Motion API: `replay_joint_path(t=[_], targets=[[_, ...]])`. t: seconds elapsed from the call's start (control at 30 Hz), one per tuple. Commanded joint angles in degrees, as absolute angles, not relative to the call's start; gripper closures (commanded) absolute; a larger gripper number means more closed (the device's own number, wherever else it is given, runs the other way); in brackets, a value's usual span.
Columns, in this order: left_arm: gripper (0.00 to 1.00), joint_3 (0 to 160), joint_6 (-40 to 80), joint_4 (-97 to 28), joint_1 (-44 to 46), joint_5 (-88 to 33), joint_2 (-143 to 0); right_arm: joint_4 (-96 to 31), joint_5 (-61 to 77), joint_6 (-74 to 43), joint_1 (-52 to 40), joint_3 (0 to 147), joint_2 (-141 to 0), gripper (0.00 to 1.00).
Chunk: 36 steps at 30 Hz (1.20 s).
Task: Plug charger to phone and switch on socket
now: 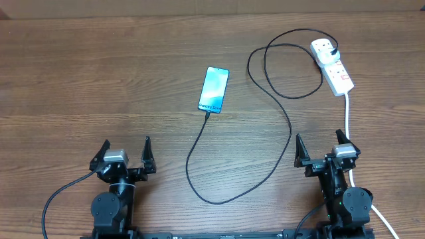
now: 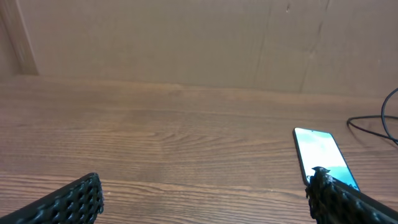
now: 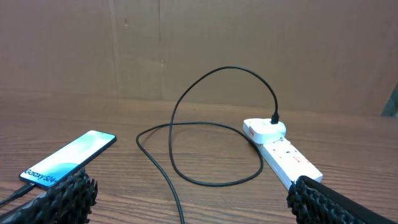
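Observation:
The phone [image 1: 214,89] lies flat mid-table with its cyan screen lit; it also shows in the left wrist view [image 2: 323,152] and the right wrist view [image 3: 68,158]. The charger [image 1: 289,136], a thin black cable, meets the phone's near short edge, loops toward me, then curls up to the socket [image 1: 334,66]. Its plug [image 3: 274,119] stands in the far outlet of the socket [image 3: 287,155]. My left gripper [image 1: 126,149] is open near the front edge, left of the phone, its jaws wide over bare wood [image 2: 205,183]. My right gripper [image 1: 319,143] is open below the socket [image 3: 193,190].
The socket's white cord [image 1: 348,116] runs down the right side, past my right gripper to the front edge. A brown cardboard wall [image 2: 186,43] closes the back of the wooden table [image 1: 80,79].

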<state>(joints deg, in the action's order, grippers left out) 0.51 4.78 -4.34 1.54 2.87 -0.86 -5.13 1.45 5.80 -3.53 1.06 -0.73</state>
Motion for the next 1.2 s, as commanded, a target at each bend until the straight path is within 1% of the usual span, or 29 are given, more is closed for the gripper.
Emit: replay_joint_path(t=[0.0, 0.67, 0.83, 1.17], targets=[[0.00, 0.3, 2.1, -4.3, 1.9, 3.6, -0.2, -4.8, 1.2, 5.8, -4.1, 0.4, -0.2, 0.00], [0.00, 0.3, 3.4, -4.3, 1.9, 3.0, -0.2, -4.8, 1.1, 5.9, -4.1, 0.4, -0.2, 0.00], [0.00, 0.3, 1.0, -4.3, 1.9, 3.6, -0.2, -4.8, 1.1, 5.8, -4.1, 0.4, -0.2, 0.00], [0.00, 0.3, 1.7, -4.3, 1.9, 3.1, -0.2, -4.8, 1.1, 5.8, -4.1, 0.4, -0.2, 0.00]])
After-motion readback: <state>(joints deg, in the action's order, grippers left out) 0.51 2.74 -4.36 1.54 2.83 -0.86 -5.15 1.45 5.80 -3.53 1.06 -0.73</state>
